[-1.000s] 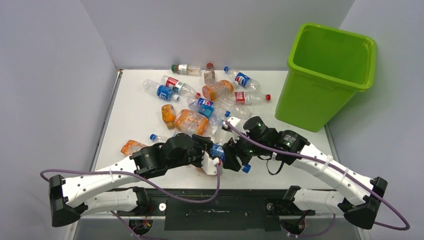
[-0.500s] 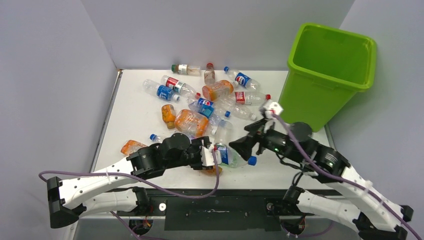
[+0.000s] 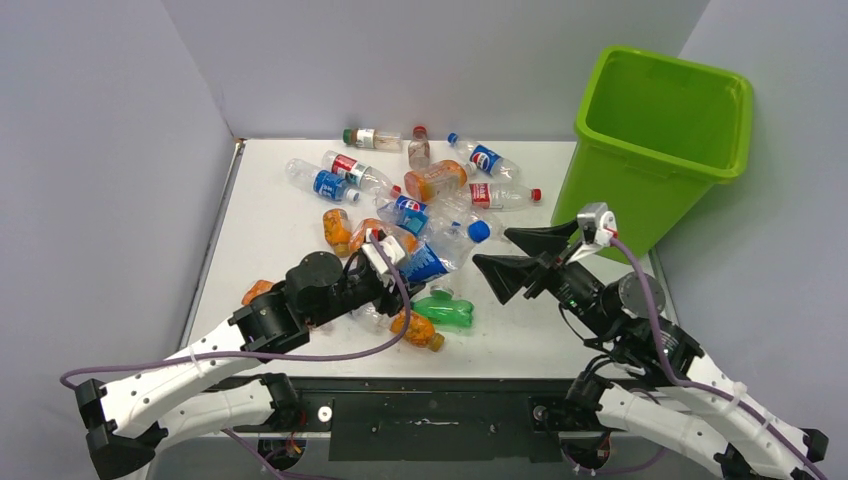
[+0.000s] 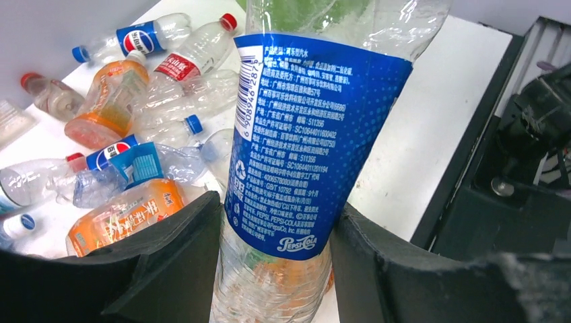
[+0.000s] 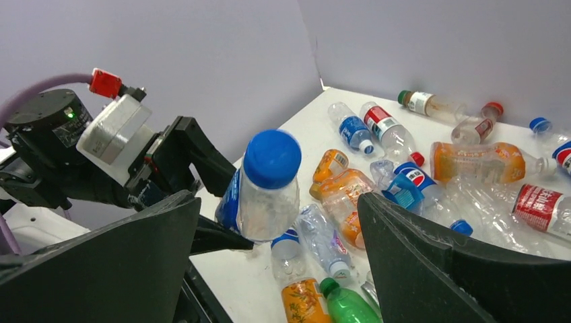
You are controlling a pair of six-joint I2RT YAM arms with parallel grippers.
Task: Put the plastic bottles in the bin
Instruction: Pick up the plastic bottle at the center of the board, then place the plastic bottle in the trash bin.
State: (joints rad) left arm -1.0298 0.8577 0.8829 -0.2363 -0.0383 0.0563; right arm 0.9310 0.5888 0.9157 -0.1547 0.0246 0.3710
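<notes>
My left gripper [image 3: 408, 262] is shut on a clear plastic bottle [image 3: 440, 252] with a blue Pepsi label and blue cap, held above the table and tilted towards the right arm. In the left wrist view both fingers [image 4: 168, 259] press the bottle's [image 4: 316, 128] sides. My right gripper [image 3: 492, 250] is open and empty, its jaws wide apart just right of the cap. In the right wrist view the bottle [image 5: 266, 185] hangs between and beyond my right gripper [image 5: 277, 202]. The lime-green bin [image 3: 620, 205] stands at the far right. Several more bottles [image 3: 435, 180] lie piled mid-table.
A green bottle [image 3: 445, 310] and an orange bottle [image 3: 420, 332] lie on the table below the held bottle. More bottles lie along the back wall [image 3: 372, 137]. Grey walls enclose the left, back and right. The black mount rail [image 3: 430, 410] runs along the near edge.
My left gripper has lifted the blue-label bottle off the table. My right gripper has pulled back from it, risen and opened wide facing it.
</notes>
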